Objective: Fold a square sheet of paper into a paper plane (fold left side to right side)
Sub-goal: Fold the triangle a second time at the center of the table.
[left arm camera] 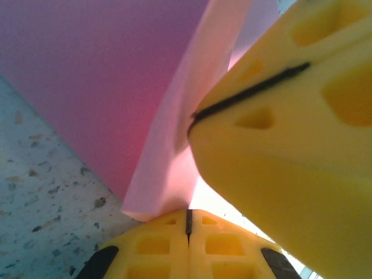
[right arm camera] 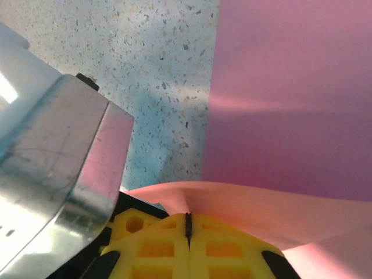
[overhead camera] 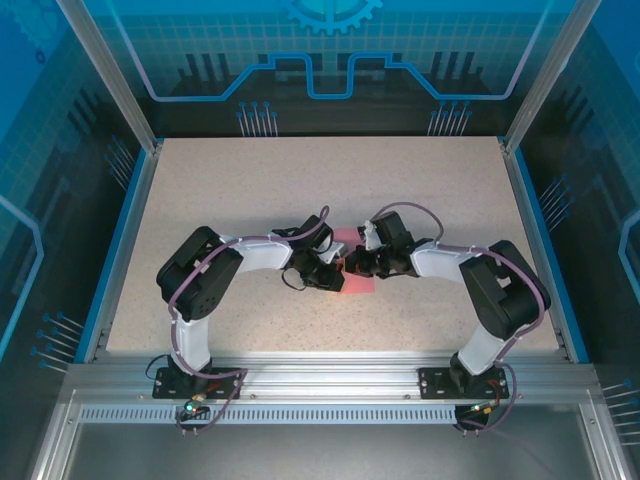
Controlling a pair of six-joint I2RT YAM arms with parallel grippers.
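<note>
While both arms reach in over the middle of the table [overhead camera: 250, 180], the left one coming from about 9 o'clock and the right one from about 3 o'clock, the two grippers end up nose to nose right on top of the square sheet of paper [overhead camera: 358, 284]. From the top camera you only get bits of pink-red poking out around them, one patch toward 12 o'clock and a bigger strip toward 6 o'clock, sitting pretty much dead centre on the speckled surface.

The left gripper [left arm camera: 188, 214] has its yellow fingers pressed together, just a thin black seam between them, and a lifted flap of the sheet runs straight down into that seam, so it looks nipped on the paper's edge. Over at 2 o'clock in the left wrist view sits the right gripper [left arm camera: 200, 119], huge and close, seam closed too, touching the raised flap.

The right wrist view shows the same deal: fingers together, with the paper's curled edge puckering right where they meet, so it's clamped on the sheet. The rest of the sheet lies flat toward 1 o'clock, and a scuffed silvery metal block [right arm camera: 58, 168] sits at 9 o'clock just beside the fingers.
</note>
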